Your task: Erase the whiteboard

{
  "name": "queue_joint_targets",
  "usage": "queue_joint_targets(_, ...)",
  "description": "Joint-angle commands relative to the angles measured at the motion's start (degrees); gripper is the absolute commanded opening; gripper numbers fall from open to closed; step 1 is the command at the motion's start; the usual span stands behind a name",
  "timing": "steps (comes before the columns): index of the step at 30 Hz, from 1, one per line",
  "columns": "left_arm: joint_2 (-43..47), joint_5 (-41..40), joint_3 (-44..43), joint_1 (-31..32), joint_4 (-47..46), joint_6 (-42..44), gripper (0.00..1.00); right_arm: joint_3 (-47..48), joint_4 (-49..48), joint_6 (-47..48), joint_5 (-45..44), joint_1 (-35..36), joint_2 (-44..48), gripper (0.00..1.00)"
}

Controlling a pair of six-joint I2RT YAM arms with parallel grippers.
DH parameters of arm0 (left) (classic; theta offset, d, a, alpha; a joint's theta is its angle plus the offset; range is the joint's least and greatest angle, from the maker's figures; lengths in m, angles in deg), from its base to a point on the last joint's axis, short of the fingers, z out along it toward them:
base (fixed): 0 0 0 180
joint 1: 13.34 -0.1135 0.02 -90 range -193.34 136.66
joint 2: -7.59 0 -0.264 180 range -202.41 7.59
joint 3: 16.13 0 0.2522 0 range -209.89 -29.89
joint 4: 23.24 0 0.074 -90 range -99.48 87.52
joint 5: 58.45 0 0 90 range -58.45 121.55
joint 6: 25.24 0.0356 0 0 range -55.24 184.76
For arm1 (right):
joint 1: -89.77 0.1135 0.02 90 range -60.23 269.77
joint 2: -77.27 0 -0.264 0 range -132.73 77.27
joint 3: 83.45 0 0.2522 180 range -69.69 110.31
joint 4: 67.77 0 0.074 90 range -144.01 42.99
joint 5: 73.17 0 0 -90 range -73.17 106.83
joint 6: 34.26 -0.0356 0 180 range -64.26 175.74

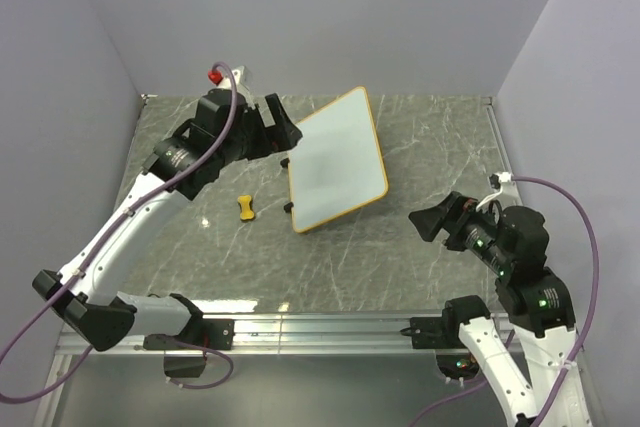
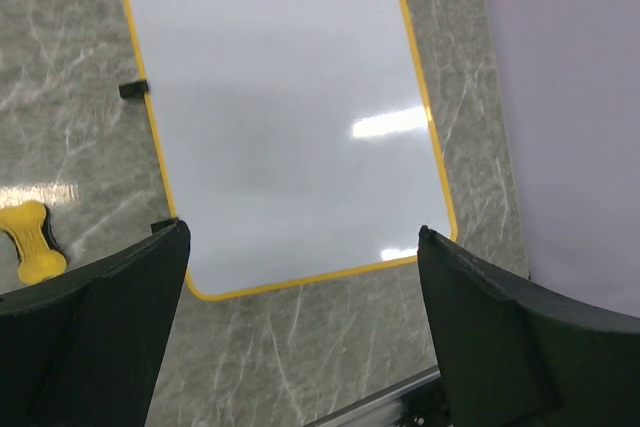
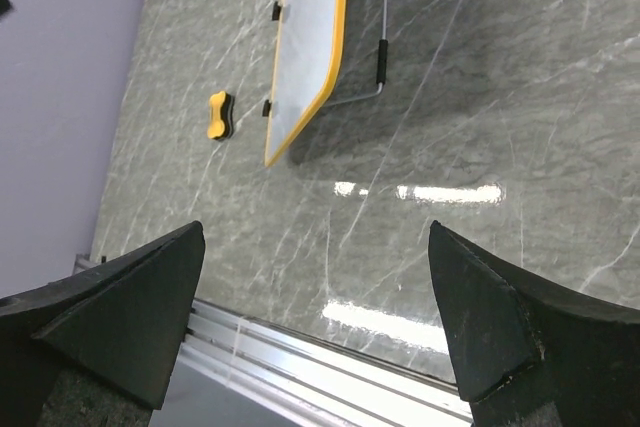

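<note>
my left fingers [image 2: 90, 337] wide apart, empty | my right fingers [image 3: 100, 317] likewise | risk: left fingers clip the propped whiteboard [image 2: 290, 117], tipping it over

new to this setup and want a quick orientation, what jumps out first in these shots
A blank, yellow-framed whiteboard stands tilted on a wire stand in the middle of the grey marbled table. The left gripper hovers open at the board's left edge, and a small yellow bone-shaped eraser lies on the table beside it. The right gripper, also open, sits off to the right.
</note>
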Motion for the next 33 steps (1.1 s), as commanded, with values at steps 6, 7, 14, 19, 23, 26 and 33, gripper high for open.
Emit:
queue_joint_targets(6,-3.8,-5.4,-13.1,0.1,1.1,3.2,0.99,1.1,-5.0,0.4,-3.9,3.5,-4.7,1.00)
queue_joint_targets(7,-4.7,-5.6,-14.2,0.0,1.2,3.5,0.99,1.4,-5.2,0.5,-4.2,3.8,-5.0,1.00)
queue_joint_targets(14,-6.6,-7.0,-21.1,0.1,-0.6,8.0,0.99,2.5,-6.5,1.6,-7.2,6.4,-7.6,1.00)
queue_joint_targets(19,-8.4,-11.4,-23.6,0.1,1.1,9.0,0.99,3.2,-6.5,2.5,-9.9,7.6,-8.5,1.00)
queue_joint_targets(23,-10.2,-10.4,-24.5,0.0,1.1,10.0,0.99,3.2,-6.3,3.3,-11.2,8.1,-8.6,1.00)
queue_joint_targets(26,-12.3,-9.5,-25.8,0.1,2.1,10.1,0.99,3.1,-5.9,3.6,-12.2,8.3,-8.6,1.00)
queue_joint_targets(33,-19.4,-7.3,-32.4,0.0,7.9,10.6,1.00,2.7,-5.9,4.1,-13.4,9.1,-9.0,1.00)
